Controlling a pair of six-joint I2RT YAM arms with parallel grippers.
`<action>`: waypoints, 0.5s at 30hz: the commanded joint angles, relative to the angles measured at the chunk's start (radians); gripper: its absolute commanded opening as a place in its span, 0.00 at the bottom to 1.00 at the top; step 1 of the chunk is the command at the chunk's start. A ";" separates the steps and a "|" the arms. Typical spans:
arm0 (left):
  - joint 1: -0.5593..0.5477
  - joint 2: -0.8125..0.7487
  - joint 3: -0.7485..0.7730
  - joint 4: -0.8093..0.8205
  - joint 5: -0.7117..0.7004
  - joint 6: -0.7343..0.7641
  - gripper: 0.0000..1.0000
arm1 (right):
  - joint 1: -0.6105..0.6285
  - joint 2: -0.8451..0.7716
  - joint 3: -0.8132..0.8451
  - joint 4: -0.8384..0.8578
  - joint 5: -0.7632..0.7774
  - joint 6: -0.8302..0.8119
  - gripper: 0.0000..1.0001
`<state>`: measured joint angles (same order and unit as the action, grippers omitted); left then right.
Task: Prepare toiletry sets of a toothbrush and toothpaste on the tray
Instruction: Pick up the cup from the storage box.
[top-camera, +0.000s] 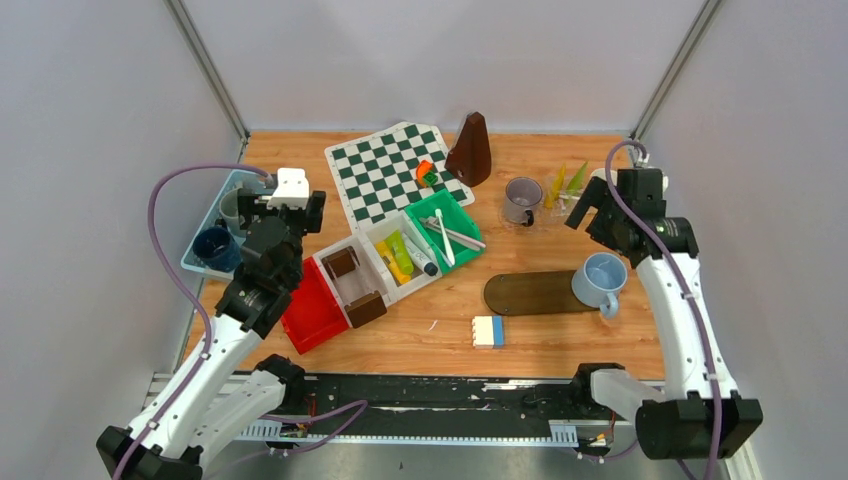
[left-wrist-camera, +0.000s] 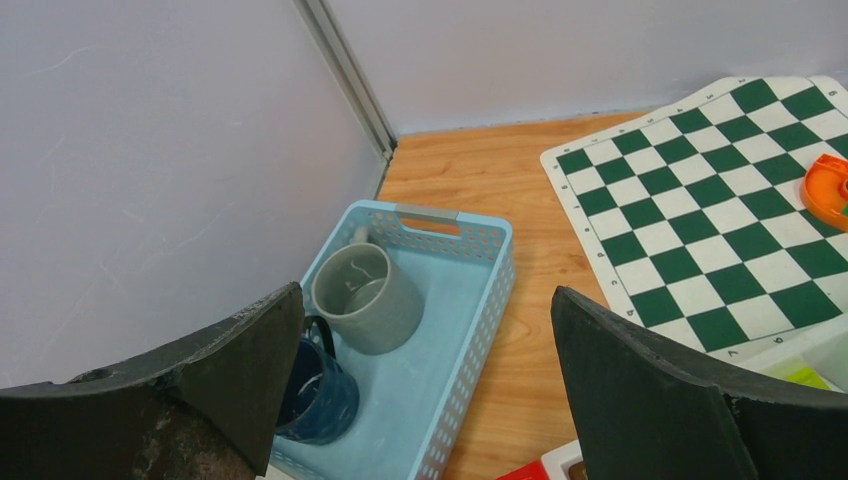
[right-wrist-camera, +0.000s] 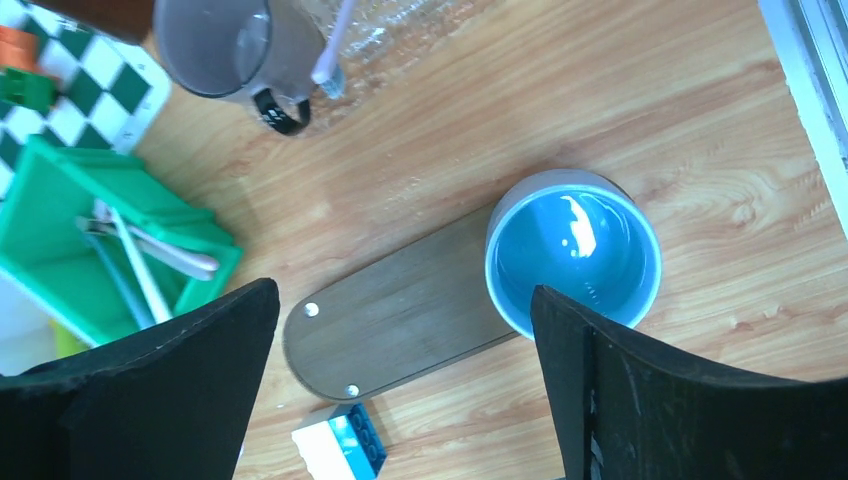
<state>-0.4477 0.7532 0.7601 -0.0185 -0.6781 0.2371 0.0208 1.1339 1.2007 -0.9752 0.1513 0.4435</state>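
Right claw (right-wrist-camera: 405, 290) wide, empty, above light blue mug (right-wrist-camera: 572, 250) on board (right-wrist-camera: 400, 320) | left claw (left-wrist-camera: 425, 290) wide over tray (left-wrist-camera: 455, 360) holding two mugs (left-wrist-camera: 365, 295) | step: likely filling sets | next: pick toothbrush (top-camera: 443, 238) from green bin (top-camera: 455, 208)

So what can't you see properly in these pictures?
Dark blue mug: left wrist view, half behind the left gripper.
Grey mug: right wrist view, cut off by the top edge.
Grey-green mug: top view, partly behind the left arm.
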 joint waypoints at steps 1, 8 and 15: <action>0.009 -0.002 0.019 -0.005 0.010 -0.027 1.00 | -0.004 -0.149 0.006 0.067 -0.046 0.036 1.00; 0.010 0.070 0.072 -0.068 0.019 -0.068 1.00 | -0.004 -0.444 -0.167 0.244 -0.183 -0.041 1.00; 0.031 0.234 0.221 -0.242 -0.032 -0.106 1.00 | 0.051 -0.613 -0.261 0.278 -0.155 -0.040 1.00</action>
<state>-0.4412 0.9443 0.8940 -0.1726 -0.6689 0.1692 0.0296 0.5648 0.9802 -0.7685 -0.0090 0.4232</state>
